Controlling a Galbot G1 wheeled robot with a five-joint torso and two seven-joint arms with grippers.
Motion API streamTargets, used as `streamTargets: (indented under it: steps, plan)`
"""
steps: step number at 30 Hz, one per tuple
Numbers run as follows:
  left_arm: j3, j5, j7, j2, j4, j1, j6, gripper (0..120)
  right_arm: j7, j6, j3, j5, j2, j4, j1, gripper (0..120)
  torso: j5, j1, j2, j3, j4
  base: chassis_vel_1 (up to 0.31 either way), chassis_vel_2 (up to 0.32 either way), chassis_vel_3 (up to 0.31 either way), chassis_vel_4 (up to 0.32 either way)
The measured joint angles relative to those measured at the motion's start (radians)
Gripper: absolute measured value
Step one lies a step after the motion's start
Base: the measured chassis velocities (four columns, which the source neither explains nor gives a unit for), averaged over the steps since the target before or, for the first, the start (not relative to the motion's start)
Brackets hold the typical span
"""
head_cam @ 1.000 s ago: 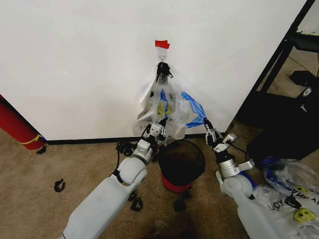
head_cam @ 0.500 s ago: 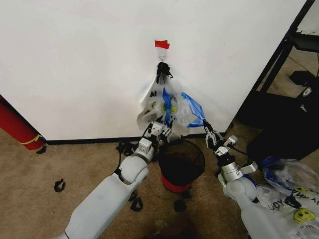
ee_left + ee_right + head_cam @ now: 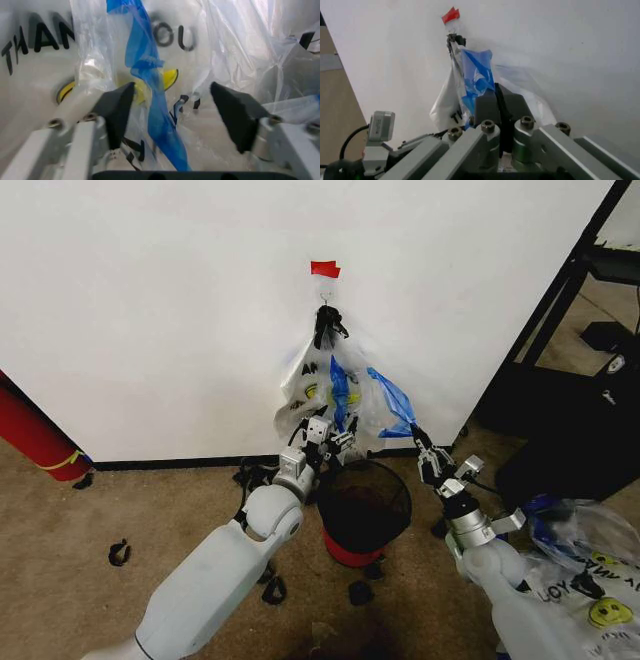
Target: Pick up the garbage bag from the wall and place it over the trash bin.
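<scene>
On the white wall (image 3: 150, 300), a bunch of printed bags hangs from a black clip (image 3: 326, 325) under red tape (image 3: 325, 269). The garbage bag (image 3: 392, 402), thin with blue edges, is drawn out of the bunch toward the right. My right gripper (image 3: 420, 440) is shut on its blue edge (image 3: 477, 78), low beside the bunch. My left gripper (image 3: 337, 438) is open right at the bags, with a blue strip (image 3: 150, 86) of plastic between its fingers (image 3: 117, 108). The trash bin (image 3: 365, 505), black mesh with a red base, stands on the floor just below both grippers.
A red cylinder with a yellow band (image 3: 35, 435) leans at the far left. A black shelf frame (image 3: 560, 330) stands to the right. A flat pile of printed bags (image 3: 590, 580) lies at bottom right. Small black bits (image 3: 120, 552) dot the carpet.
My left gripper has moved forward and up into the hanging bags. My right gripper has drawn back and down a little, pulling the blue edge out with it.
</scene>
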Motion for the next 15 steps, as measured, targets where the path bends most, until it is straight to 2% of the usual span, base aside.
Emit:
streamTargets:
  steps: [3, 8, 15]
  plan:
    - [0.001, -0.003, 0.000, -0.001, 0.001, -0.003, 0.000, 52, 0.000, 0.000, 0.002, 0.000, 0.000, -0.001, -0.001, 0, 0.0000, 0.000, 0.000, 0.000, 0.0000, 0.000, 0.000, 0.000, 0.000]
    - [0.014, -0.002, -0.016, -0.009, 0.042, -0.032, 0.008, 29, 0.000, 0.001, 0.006, -0.001, 0.001, -0.002, -0.003, 0, 0.0000, 0.000, 0.000, 0.000, 0.0000, 0.000, 0.000, 0.000, 0.000]
    - [0.017, -0.008, -0.022, -0.003, 0.050, -0.046, 0.024, 26, 0.000, 0.001, 0.009, -0.002, 0.001, -0.001, -0.003, 0, 0.0000, 0.000, 0.000, 0.000, -0.0001, 0.000, 0.000, 0.000, 0.000]
